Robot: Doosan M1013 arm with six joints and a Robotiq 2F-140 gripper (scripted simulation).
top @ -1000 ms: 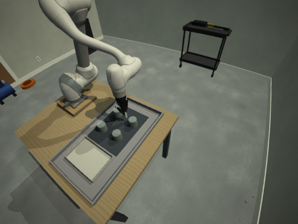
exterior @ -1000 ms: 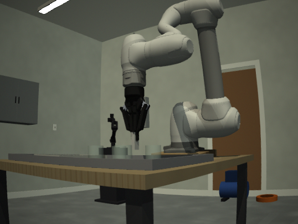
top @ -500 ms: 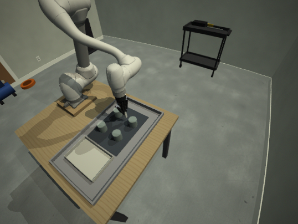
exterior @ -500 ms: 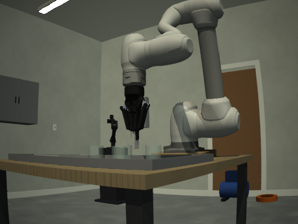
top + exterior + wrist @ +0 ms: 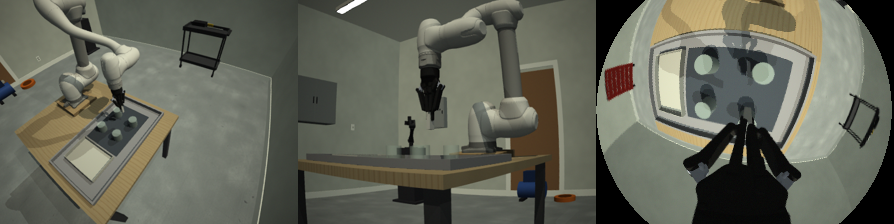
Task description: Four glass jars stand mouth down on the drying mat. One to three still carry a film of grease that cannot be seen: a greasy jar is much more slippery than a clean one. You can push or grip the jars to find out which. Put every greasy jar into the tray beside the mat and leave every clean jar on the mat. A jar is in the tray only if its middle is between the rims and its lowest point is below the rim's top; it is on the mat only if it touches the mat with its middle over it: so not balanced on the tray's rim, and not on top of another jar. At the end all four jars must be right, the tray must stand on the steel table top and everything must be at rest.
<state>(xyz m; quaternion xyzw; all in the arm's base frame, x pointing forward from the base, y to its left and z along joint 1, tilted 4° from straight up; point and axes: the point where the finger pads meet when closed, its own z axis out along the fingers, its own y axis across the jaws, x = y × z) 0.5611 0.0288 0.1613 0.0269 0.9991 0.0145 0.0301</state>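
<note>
Four pale green, translucent glass jars [image 5: 117, 135] [image 5: 451, 149] [image 5: 763, 73] stand mouth down and apart on the dark rectangular drying mat [image 5: 122, 125] [image 5: 731, 85]. Two are nearer the shallow cream tray [image 5: 88, 161] [image 5: 670, 82], two farther off; the tray, just beside the mat, holds no jar. Above the jars, well clear of their tops, hang the black jaws [image 5: 122, 109] [image 5: 432, 119], together with nothing between them, on the white jointed arm [image 5: 83, 31] [image 5: 456, 33]. Mat and tray lie on the grey rimmed steel top [image 5: 111, 172] [image 5: 409, 162] [image 5: 798, 65], set on the wooden counter [image 5: 169, 119] [image 5: 478, 172] [image 5: 696, 15]. A black wheeled cart [image 5: 203, 31] stands well apart.
</note>
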